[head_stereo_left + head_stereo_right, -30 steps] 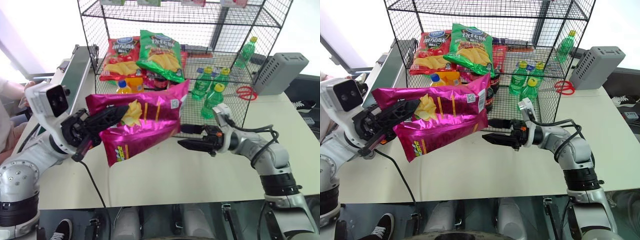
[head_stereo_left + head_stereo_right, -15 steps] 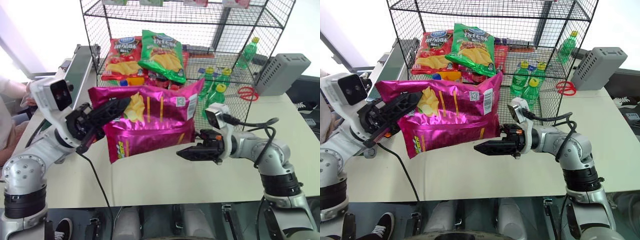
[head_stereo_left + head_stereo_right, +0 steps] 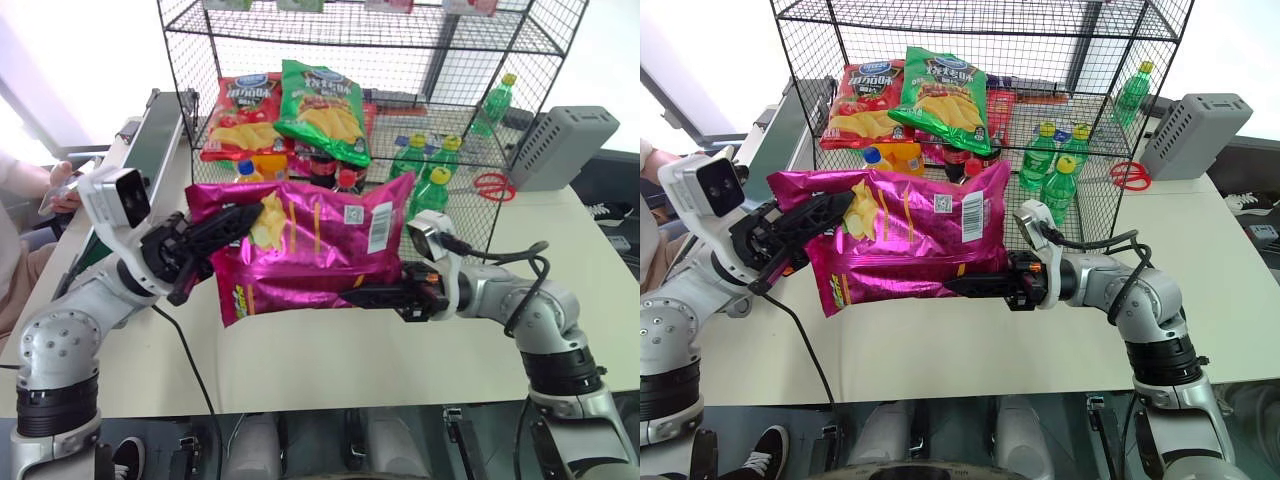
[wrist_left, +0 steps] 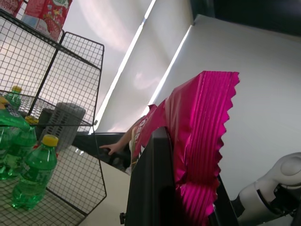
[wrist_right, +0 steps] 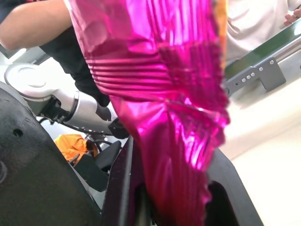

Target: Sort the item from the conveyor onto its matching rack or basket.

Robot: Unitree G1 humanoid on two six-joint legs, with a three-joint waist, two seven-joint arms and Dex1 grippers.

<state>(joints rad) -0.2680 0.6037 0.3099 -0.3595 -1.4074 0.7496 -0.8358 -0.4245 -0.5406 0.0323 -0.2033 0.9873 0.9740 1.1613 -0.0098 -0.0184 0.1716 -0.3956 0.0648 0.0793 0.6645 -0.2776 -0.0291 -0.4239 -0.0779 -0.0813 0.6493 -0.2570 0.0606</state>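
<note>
The item (image 3: 310,250), a glossy magenta-pink chip bag, hangs above the table in front of the rack (image 3: 400,30), a tall black wire-mesh cage. My left gripper (image 3: 240,222) is shut on the bag's crimped left end (image 4: 202,136). At the bag's lower right edge, my right gripper (image 3: 365,296) is shut on it, and the pink foil (image 5: 174,117) lies pinched between its fingers (image 5: 51,179). The conveyor (image 3: 150,150), with its dark green belt and grey rails, runs along the far left.
On the rack's shelf lie a red chip bag (image 3: 240,115), a green chip bag (image 3: 322,105) and green bottles (image 3: 425,185). To the rack's right are a grey plastic box (image 3: 565,145) and red scissors (image 3: 490,185). A person's hand (image 3: 60,190) rests by the conveyor.
My right gripper moved left under the bag's right end and closed on its lower edge. The bag swung from tilted to nearly level. My left gripper kept its hold.
</note>
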